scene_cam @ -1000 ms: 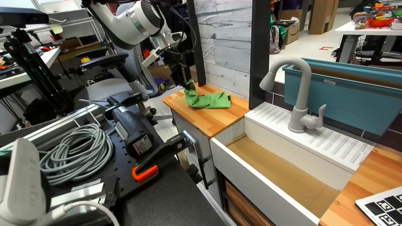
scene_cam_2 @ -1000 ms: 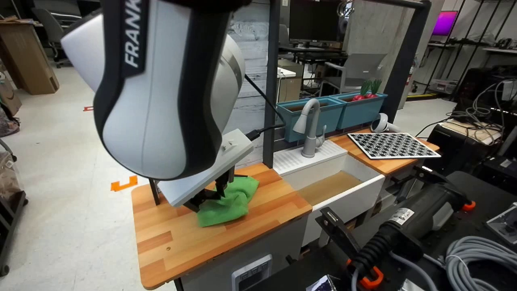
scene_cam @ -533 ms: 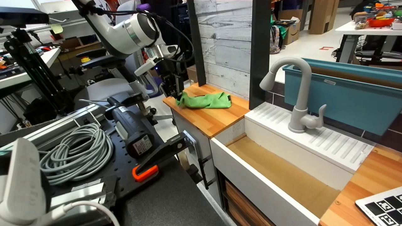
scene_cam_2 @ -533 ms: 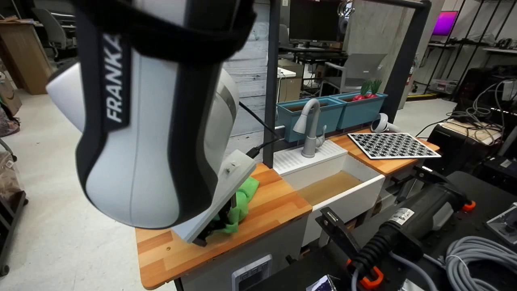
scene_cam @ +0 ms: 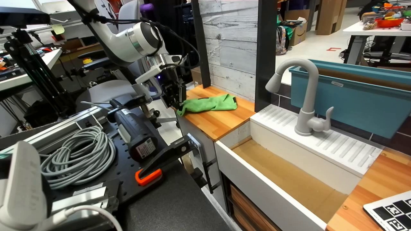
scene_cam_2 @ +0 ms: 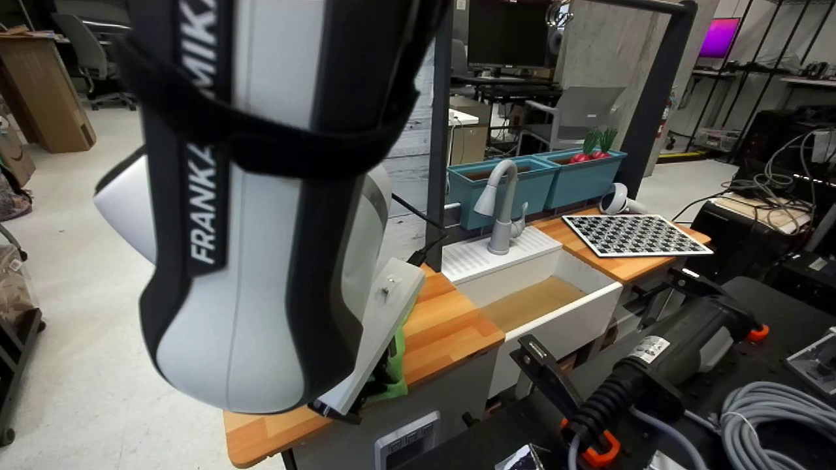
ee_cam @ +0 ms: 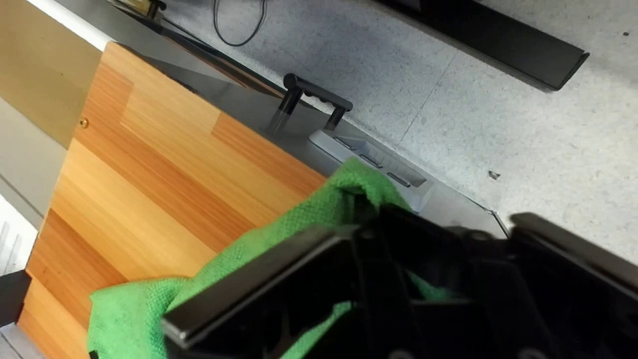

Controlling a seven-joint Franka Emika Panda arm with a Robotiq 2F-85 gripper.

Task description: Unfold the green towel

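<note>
Towel (scene_cam: 210, 104): green, on the left counter (scene_cam: 215, 123), gathered into a narrow creased strip. The right end lies on the wood, a dark tab (scene_cam: 234, 100) at its edge; the left end meets the gripper (scene_cam: 178, 107) and juts slightly past the counter's edge, as the wrist view also shows.
Gripper: tilted, tips low at the left edge of the counter; its fingers (ee_cam: 394, 219) are brought together, with the towel's left end pinched between them. In the wrist view they hide part of it.
Arm (scene_cam_2: 261, 313): white and black, large at the left of an exterior view, where it covers most of the towel.
Panel (scene_cam: 232, 48): gray planks, upright along the far side of the left counter, between dark posts (scene_cam: 266, 64).
Sink (scene_cam: 257, 186): white with a brown floor, just right of the left counter.
Faucet (scene_cam: 311, 93): gray, upright on the far ledge of the sink, spout leaning left.
Planters (scene_cam_2: 542, 190): two, blue, side by side beyond the faucet; red vegetables (scene_cam_2: 580, 158) with green tops stand in the right one.
Board (scene_cam_2: 637, 235): black-and-white, flat on the right counter (scene_cam: 382, 175).
Cable (scene_cam: 106, 154): gray, coiled on the near bench (scene_cam: 179, 202), at left in an exterior view.
</note>
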